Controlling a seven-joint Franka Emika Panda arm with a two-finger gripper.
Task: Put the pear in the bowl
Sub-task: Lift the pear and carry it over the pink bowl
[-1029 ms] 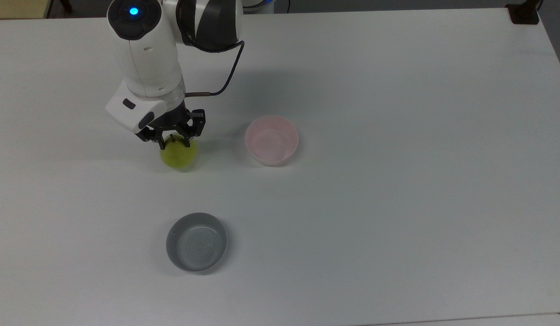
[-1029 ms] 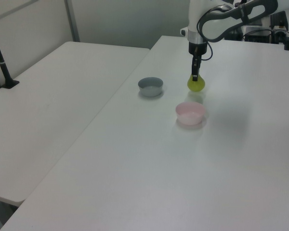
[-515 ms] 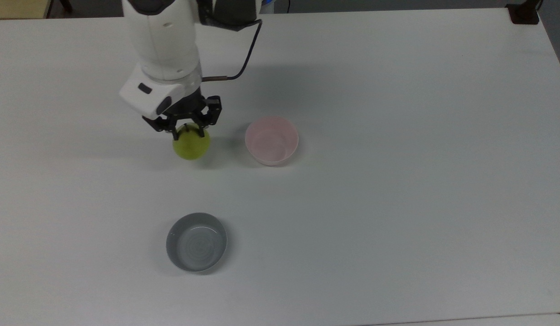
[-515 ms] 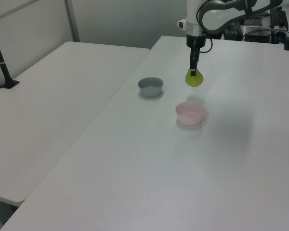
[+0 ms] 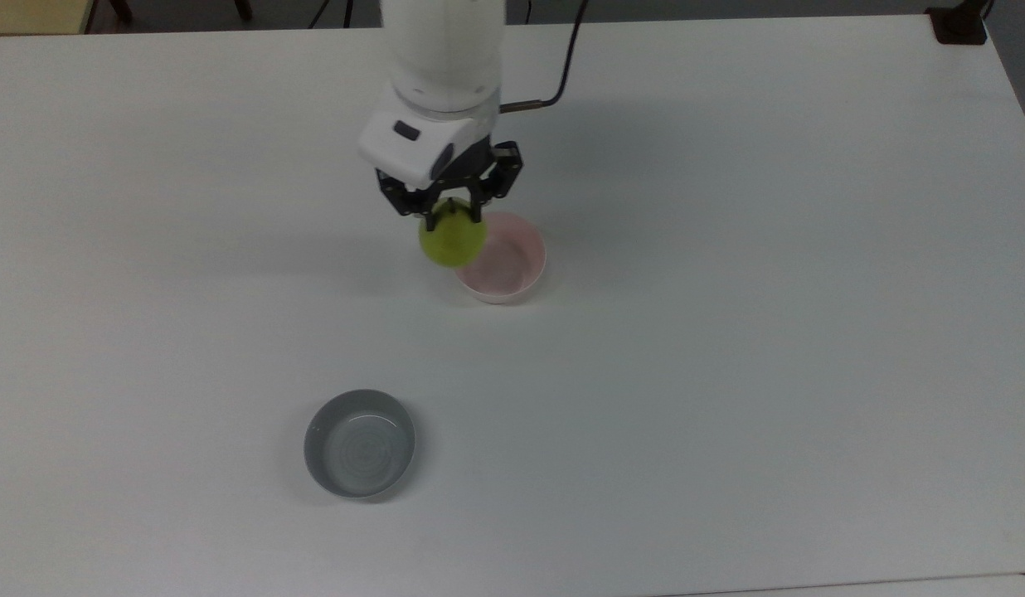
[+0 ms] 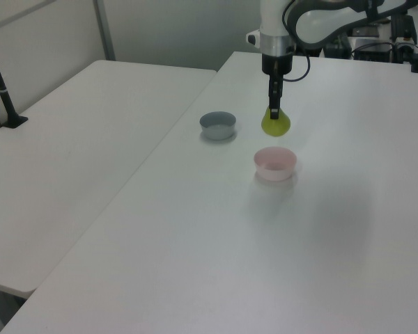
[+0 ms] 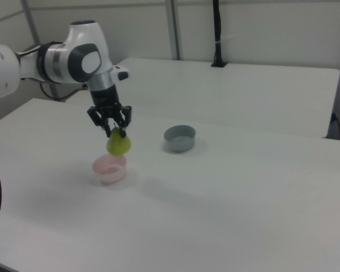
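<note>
Yellow-green pear (image 5: 453, 241) clamped at its top in the pincer (image 5: 454, 217), aloft above the bowl (image 5: 508, 269)

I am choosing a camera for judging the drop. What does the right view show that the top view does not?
Right view alone: from the side, air shows between the held pear and the pink bowl, so the pear hangs above the bowl. Top view alone: from overhead, the pear overlaps the bowl's rim on the top view's left, not its centre. Both: the gripper shut on the pear's top, and the empty grey bowl standing apart on the white table.
</note>
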